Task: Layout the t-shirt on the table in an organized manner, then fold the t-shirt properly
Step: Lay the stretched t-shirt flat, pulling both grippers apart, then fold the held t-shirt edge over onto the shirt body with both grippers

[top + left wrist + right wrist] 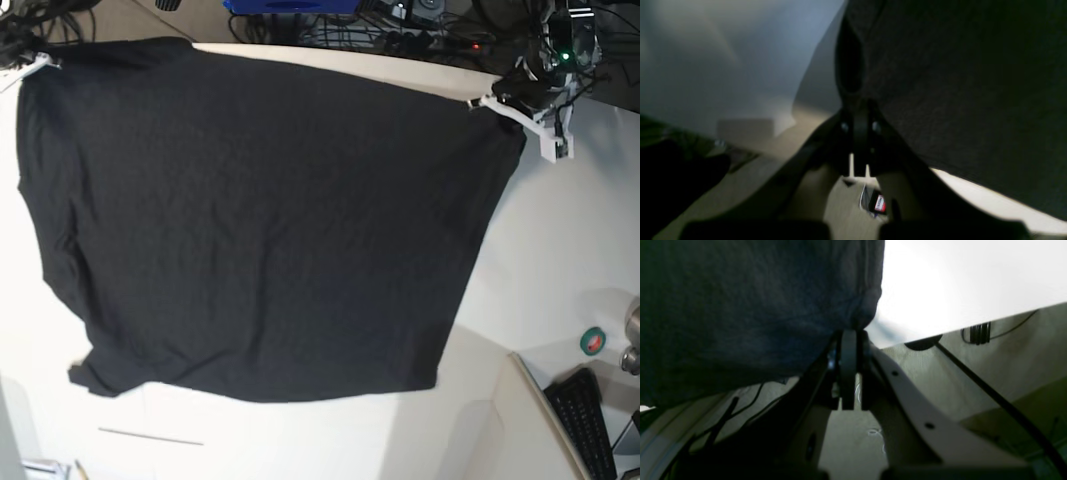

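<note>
The black t-shirt [260, 220] hangs spread out above the off-white table [560, 260], plain side toward the base camera; no print shows. My left gripper [483, 101] is shut on its upper right corner, and the left wrist view shows the jaws [858, 110] pinching dark cloth [957, 83]. My right gripper [35, 63] is shut on its upper left corner, and the right wrist view shows the jaws [850, 336] clamped on the hem [740, 306]. The shirt's lower edge hangs near the table's front.
Cables [400, 30] and a blue object [290, 6] lie beyond the table's far edge. A green tape roll [593, 341] and a black keyboard [585, 420] sit at the lower right. A thin dark seam [150, 436] runs near the front.
</note>
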`<state>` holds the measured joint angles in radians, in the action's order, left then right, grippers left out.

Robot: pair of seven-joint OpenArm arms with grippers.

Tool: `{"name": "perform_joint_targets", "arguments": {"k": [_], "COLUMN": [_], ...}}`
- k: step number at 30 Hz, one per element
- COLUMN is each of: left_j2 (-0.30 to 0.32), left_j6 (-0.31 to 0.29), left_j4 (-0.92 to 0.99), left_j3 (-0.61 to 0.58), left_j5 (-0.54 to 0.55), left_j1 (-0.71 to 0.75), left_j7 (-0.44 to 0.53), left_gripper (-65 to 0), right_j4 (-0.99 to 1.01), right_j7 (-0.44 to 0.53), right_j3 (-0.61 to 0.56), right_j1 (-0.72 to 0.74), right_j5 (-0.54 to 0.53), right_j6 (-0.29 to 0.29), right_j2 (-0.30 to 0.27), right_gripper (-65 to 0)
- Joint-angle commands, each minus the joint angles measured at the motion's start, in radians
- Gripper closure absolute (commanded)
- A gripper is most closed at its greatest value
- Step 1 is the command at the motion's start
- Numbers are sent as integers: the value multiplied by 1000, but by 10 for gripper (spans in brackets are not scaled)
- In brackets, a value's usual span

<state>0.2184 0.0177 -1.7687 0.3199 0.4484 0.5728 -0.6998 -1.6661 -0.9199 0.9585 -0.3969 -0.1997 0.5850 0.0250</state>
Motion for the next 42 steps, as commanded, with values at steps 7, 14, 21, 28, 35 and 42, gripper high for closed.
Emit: {"name": "perform_joint_targets", "arguments": {"k": [7, 14, 21, 28, 35, 42], "left_j2": [9, -15, -18, -20, -20, -20], "left_j6": [0, 0, 0, 0, 0, 0], "left_j4": [-50, -98, -90, -98, -95, -89], "left_j3": [9, 101, 117, 117, 124, 118], "left_j5": [-3, -3, -4, 3, 5, -1], "left_j1": [51, 102, 108, 98, -3, -138], "left_j7": [13, 13, 13, 12, -110, -209], "left_gripper": [0, 0, 0, 0, 0, 0], "right_j4": [-15, -24, -18, -27, -27, -10], "right_j7": [17, 20, 23, 23, 17, 22], "right_j3": [4, 12, 3, 1, 0, -118], "right_j1": [-1, -26, -41, -21, 89, 194], "right_j5": [-2, -2, -2, -2, -1, 136], "right_j6": [2, 2, 2, 2, 0, -3], "right_j2": [-12, -17, -12, -18, -21, -56], "right_gripper": [0, 0, 0, 0, 0, 0]}}
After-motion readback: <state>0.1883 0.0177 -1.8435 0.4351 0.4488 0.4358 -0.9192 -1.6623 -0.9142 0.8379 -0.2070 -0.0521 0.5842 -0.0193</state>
